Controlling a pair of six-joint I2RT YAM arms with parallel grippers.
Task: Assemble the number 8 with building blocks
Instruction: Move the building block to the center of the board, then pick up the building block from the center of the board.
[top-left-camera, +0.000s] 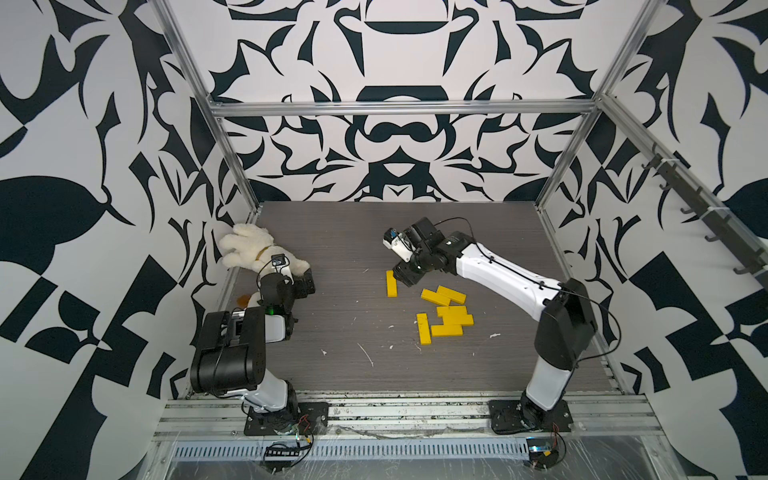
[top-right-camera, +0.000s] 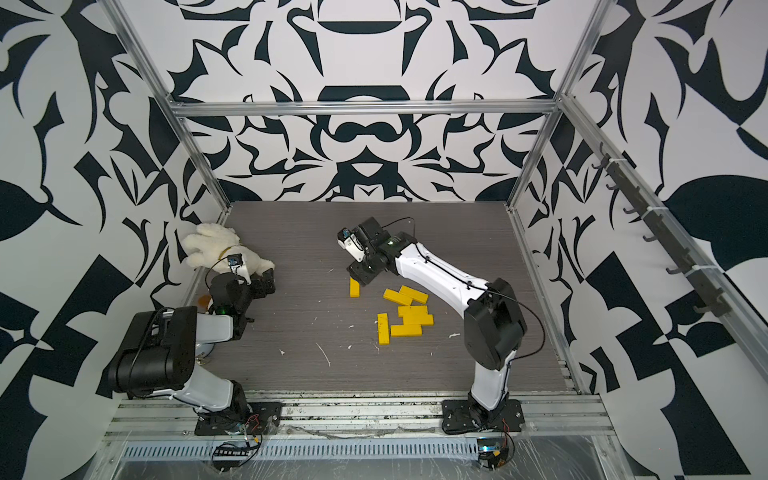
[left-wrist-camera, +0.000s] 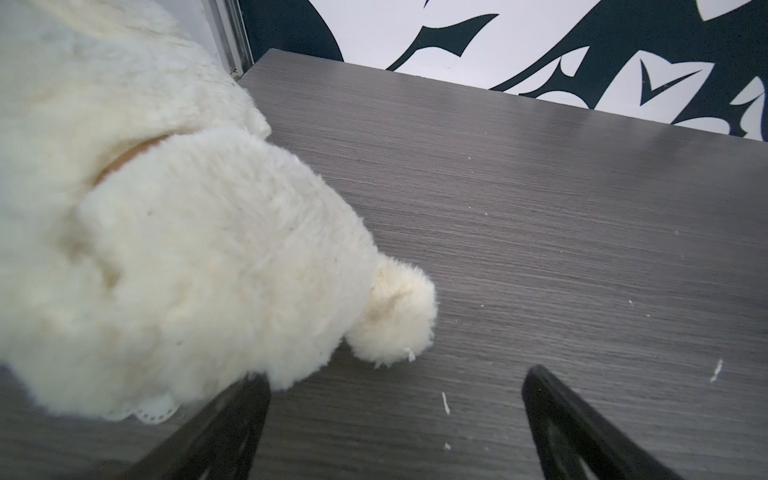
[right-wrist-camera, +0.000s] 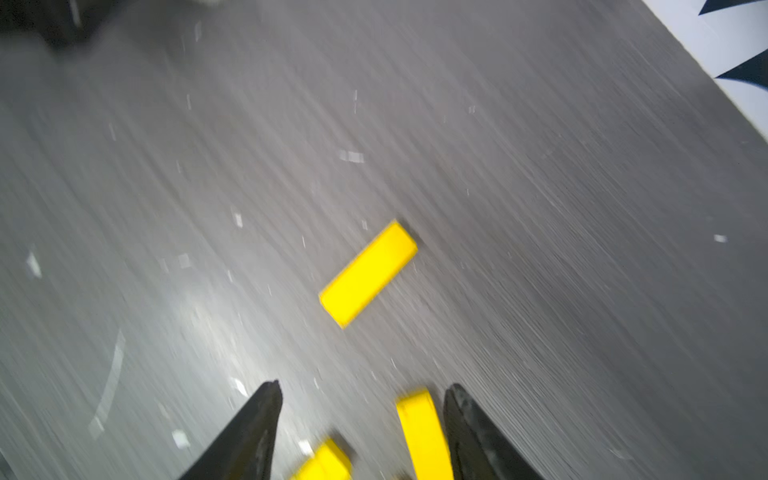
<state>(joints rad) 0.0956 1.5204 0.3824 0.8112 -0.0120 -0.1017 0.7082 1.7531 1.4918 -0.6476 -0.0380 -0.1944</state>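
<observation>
Several yellow building blocks lie flat on the dark wood table (top-left-camera: 332, 249). One block (top-left-camera: 391, 284) (top-right-camera: 354, 287) (right-wrist-camera: 368, 274) lies alone, left of a loose cluster (top-left-camera: 446, 311) (top-right-camera: 405, 313). My right gripper (top-left-camera: 402, 279) (top-right-camera: 360, 277) (right-wrist-camera: 365, 385) hovers open just beside the lone block, holding nothing. In the blurred right wrist view two cluster blocks (right-wrist-camera: 424, 436) show on the table between its fingers. My left gripper (top-left-camera: 305, 282) (top-right-camera: 266, 282) (left-wrist-camera: 397, 374) is open and empty at the far left. No number 8 shows in any view.
A white plush toy (top-left-camera: 249, 249) (top-right-camera: 216, 247) (left-wrist-camera: 166, 249) lies at the back left corner, against my left gripper's finger (left-wrist-camera: 232, 415). Aluminium frame posts (top-left-camera: 232, 158) and patterned walls enclose the table. White scraps (top-left-camera: 365, 353) dot the front of the table.
</observation>
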